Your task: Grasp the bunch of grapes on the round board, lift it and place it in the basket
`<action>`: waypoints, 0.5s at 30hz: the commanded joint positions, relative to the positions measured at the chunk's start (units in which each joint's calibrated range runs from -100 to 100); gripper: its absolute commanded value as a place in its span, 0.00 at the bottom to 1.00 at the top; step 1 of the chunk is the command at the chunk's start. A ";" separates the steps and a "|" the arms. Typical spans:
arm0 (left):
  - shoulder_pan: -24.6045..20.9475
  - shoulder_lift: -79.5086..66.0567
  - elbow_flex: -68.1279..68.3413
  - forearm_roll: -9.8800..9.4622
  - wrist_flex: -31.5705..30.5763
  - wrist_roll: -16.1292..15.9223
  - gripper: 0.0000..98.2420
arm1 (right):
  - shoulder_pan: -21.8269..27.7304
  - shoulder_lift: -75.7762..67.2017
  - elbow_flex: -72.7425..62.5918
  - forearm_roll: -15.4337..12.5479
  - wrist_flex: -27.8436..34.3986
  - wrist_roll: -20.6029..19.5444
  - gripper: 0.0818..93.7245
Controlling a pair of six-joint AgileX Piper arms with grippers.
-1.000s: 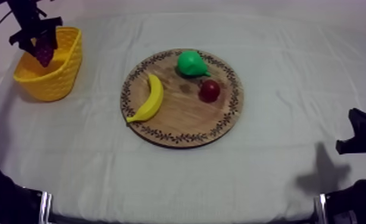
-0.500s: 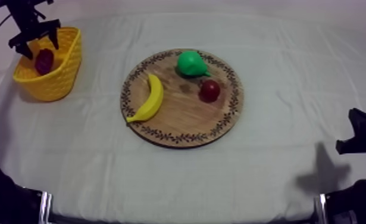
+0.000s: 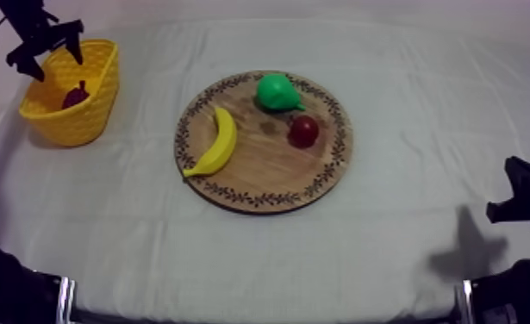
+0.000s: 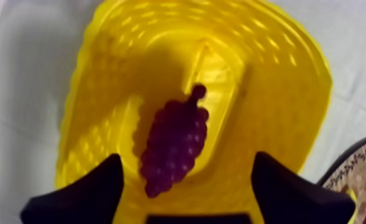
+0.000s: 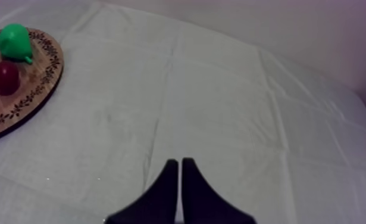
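Left wrist view | left jaws wide apart, empty, above grapes (image 4: 174,143) lying in basket (image 4: 280,89) | right jaws pressed together over counter (image 5: 221,107) | next: lift straight up, avoid snagging basket.

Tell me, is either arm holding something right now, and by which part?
Nothing is held. The left gripper hangs open over the yellow basket, where the bunch of grapes lies loose; the right gripper is shut on nothing.

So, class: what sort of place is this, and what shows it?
Probably a robot test bench, not a kitchen: a cloth-covered table, toy fruit like the banana on a wooden board, and the left gripper open above a yellow basket holding grapes.
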 commanded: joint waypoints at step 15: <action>-0.49 -29.40 30.50 1.06 -17.83 -3.51 0.35 | -0.02 0.00 -0.04 -0.02 0.02 0.00 0.00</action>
